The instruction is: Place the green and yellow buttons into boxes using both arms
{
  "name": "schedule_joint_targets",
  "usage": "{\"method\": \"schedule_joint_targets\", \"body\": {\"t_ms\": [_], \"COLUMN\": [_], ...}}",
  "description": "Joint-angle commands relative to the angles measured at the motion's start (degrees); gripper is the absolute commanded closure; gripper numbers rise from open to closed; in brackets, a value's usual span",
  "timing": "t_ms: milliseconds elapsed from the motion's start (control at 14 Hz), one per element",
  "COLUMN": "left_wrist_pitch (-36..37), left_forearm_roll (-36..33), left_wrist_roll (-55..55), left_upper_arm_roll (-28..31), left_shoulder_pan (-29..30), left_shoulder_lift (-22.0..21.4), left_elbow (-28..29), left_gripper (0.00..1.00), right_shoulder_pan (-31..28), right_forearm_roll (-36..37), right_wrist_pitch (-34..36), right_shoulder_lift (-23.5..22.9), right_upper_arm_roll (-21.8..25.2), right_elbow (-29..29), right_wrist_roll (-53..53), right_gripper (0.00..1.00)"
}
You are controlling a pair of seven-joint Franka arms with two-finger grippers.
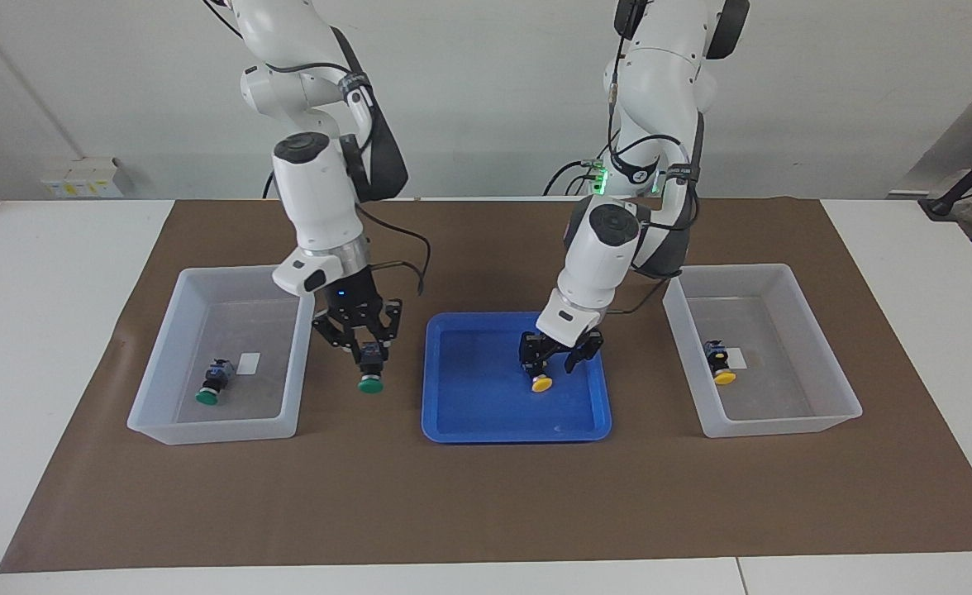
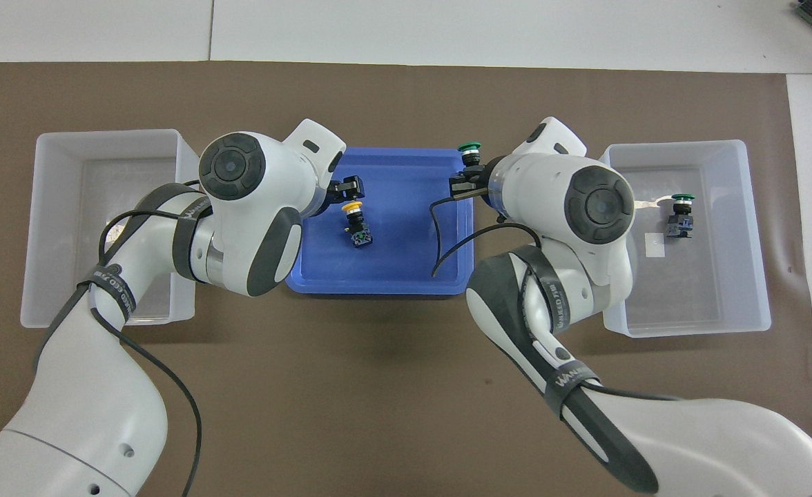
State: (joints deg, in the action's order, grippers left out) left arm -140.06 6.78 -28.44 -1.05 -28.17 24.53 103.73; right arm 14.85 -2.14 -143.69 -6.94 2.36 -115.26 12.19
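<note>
Right end effector (image 1: 368, 351): raised over the brown surface (image 1: 486, 496) between blue tray (image 1: 453, 430) and green-side box (image 1: 164, 430), pinching a green button (image 1: 370, 383) by its dark body, cap sideways. Left end effector (image 1: 559, 354): low in the tray, fingers spread astride a yellow button (image 1: 540, 383). One button lies in each box (image 1: 833, 413). Judged light, rigid, hard plastic; the domed cap looks slippery, so take hold of the blocky body's flat sides.

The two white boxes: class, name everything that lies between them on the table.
Between the boxes lies the blue tray, best seen in the facing view, with a yellow button under the left gripper; the right gripper holds a green button.
</note>
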Motion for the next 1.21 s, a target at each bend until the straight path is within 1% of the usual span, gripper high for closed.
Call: {"method": "schedule_joint_targets", "body": {"t_ms": [0, 143, 214, 286, 357, 429, 500, 571, 643, 714, 786, 857, 1000, 1071, 1143], "left_wrist_pitch": [-4.5, -5.0, -5.1, -5.3, -5.4, -5.3, -5.2, -5.0, -4.4, -4.0, -2.9, -0.2, 5.6, 8.0, 10.0], "left_forearm_roll": [0.6, 0.6, 0.6, 0.6, 0.6, 0.6, 0.6, 0.6, 0.6, 0.6, 0.6, 0.5, 0.4, 0.4, 0.4], "left_wrist_roll": [-0.1, -0.1, -0.1, -0.1, -0.2, -0.2, -0.2, -0.3, -0.4, -0.9, -1.5, -2.4, -3.4, -3.4, -3.3], "left_upper_arm_roll": [1.0, 1.0, 1.0, 1.0, 1.0, 1.0, 1.0, 1.0, 1.0, 1.0, 1.1, 1.2, 1.4, 1.7, 2.4], "left_shoulder_pan": [-1.4, -1.4, -1.4, -1.4, -1.4, -1.4, -1.4, -1.4, -1.4, -1.3, -1.3, -1.3, -0.4, -0.4, 0.1], "left_shoulder_lift": [-0.3, -0.3, -0.1, 0.0, 0.0, 0.0, 0.0, 0.0, 0.0, 0.0, 0.0, 0.2, 0.9, 0.7, 0.3], "left_elbow": [3.7, 4.2, 4.4, 4.6, 4.6, 4.6, 4.5, 4.5, 4.1, 3.5, 2.2, -0.1, -5.5, -7.2, -8.4], "left_gripper": [0.30, 0.33, 0.41, 0.49, 0.60, 0.73, 0.85, 0.96, 1.00, 1.00, 1.00, 1.00, 1.00, 1.00, 1.00], "right_shoulder_pan": [-6.8, -10.8, -11.9, -13.0, -14.8, -16.2, -17.4, -18.0, -17.6, -17.4, -18.0, -18.4, -18.5, -18.5, -18.5], "right_forearm_roll": [0.7, 0.0, -0.1, -0.9, -1.5, -1.5, -1.6, -1.6, -1.6, -1.6, -1.6, -1.6, -1.6, -1.6, -1.6], "right_wrist_pitch": [4.2, 5.0, 5.1, 5.1, 4.7, 4.3, 3.5, 0.7, -2.6, -4.5, -4.9, -5.5, -5.7, -5.6, -5.6], "right_shoulder_lift": [5.1, 5.4, 5.4, 5.4, 4.7, 4.0, 2.4, 0.7, -1.2, -2.8, -2.9, -3.3, -4.5, -4.5, -4.5], "right_upper_arm_roll": [-0.7, -0.8, -0.8, -0.7, -0.8, -0.8, -0.8, -0.8, -0.9, -0.9, -0.9, -0.8, -0.8, -0.8, -0.9], "right_elbow": [-3.3, -3.8, -4.6, -5.3, -6.3, -7.0, -7.2, -7.3, -7.4, -7.7, -9.0, -9.4, -9.7, -9.8, -9.8], "right_wrist_roll": [-4.3, -8.7, -10.4, -12.0, -13.6, -15.3, -16.8, -17.8, -18.9, -19.5, -20.2, -21.8, -22.5, -22.4, -22.3], "right_gripper": [1.00, 1.00, 1.00, 1.00, 1.00, 1.00, 1.00, 1.00, 1.00, 1.00, 1.00, 1.00, 0.92, 0.84, 0.63]}}
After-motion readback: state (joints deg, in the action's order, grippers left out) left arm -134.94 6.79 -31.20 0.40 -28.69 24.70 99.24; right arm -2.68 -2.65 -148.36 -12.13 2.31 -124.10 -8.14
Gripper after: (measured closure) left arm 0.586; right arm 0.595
